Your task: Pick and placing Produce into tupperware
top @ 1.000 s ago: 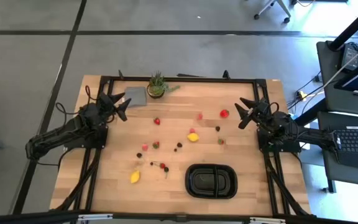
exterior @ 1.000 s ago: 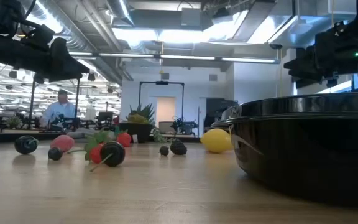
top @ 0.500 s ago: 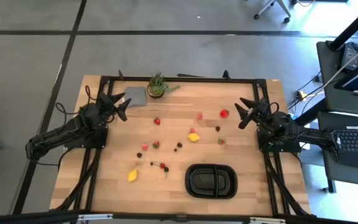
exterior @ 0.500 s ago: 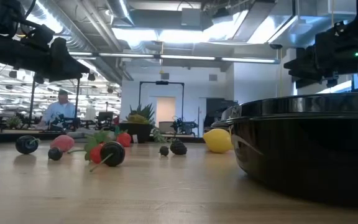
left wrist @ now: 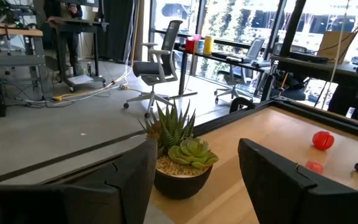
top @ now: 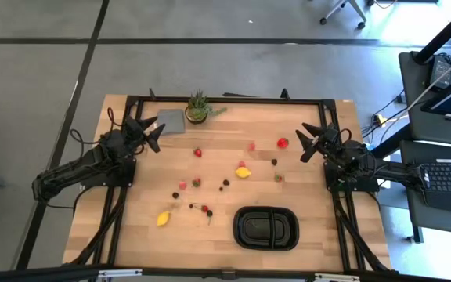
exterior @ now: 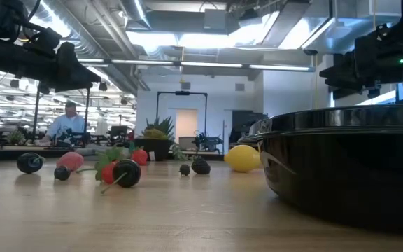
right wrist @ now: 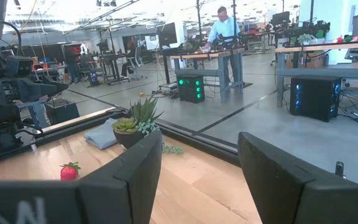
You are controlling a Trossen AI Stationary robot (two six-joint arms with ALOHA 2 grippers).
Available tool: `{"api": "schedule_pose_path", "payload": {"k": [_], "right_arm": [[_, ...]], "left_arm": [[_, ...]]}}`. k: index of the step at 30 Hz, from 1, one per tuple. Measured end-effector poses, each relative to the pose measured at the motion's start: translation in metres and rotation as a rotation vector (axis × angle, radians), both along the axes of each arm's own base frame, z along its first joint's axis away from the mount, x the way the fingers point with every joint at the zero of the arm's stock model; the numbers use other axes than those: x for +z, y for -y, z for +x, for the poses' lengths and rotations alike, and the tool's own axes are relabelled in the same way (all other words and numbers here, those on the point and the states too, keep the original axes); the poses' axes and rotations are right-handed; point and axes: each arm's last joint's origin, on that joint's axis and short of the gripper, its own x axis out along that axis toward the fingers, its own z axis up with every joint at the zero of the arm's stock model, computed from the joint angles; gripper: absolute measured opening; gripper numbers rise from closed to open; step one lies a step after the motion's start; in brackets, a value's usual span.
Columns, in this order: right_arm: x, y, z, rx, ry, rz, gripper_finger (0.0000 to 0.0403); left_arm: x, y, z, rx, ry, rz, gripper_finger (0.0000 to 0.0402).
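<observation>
**Fingers spread and empty at both far corners, fruit loose on the table**

Fingers of the left gripper (top: 152,131) stand apart with nothing between them, held above the far left part of the table (top: 139,227); the right gripper (top: 310,141) mirrors it at the far right, fingers likewise apart and empty. Both arms sit well back from the fruit.

On the near right part of the table lies the black tray (top: 266,228), its compartments empty. A grey cloth (top: 171,120) and a potted plant (top: 198,108) sit by the far edge, just beside the left gripper.

Between the arms the produce lies scattered and apart from the tray. One lemon (top: 243,172) rests near the middle; a second lemon (top: 163,219) sits toward the near left. A larger strawberry (top: 283,143) lies far right, a smaller strawberry (top: 197,153) far left of centre. Dark cherries (top: 205,210) with stems lie just left of the tray, and pink bits (top: 182,186) lie nearby.
</observation>
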Motion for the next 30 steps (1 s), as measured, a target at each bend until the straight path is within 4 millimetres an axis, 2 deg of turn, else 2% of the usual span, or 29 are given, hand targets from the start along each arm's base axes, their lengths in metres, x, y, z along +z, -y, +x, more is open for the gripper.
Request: {"api": "schedule_pose_path", "payload": {"k": [4,11,30], "right_arm": [[0.0000,0.0000,0.0000,0.000,0.001,0.001,0.0213],[0.0024,0.0000,-0.0002,0.011,0.112,0.093,0.0214],[0.0020,0.0000,-0.0002,0.013,0.137,0.128,0.0214]], "left_arm": [[0.0000,0.0000,0.0000,0.000,0.000,0.000,0.0220],[0.0000,0.0000,0.0000,0.000,0.000,0.000,0.0220],[0.0000,0.0000,0.0000,0.000,0.000,0.000,0.0220]]}}
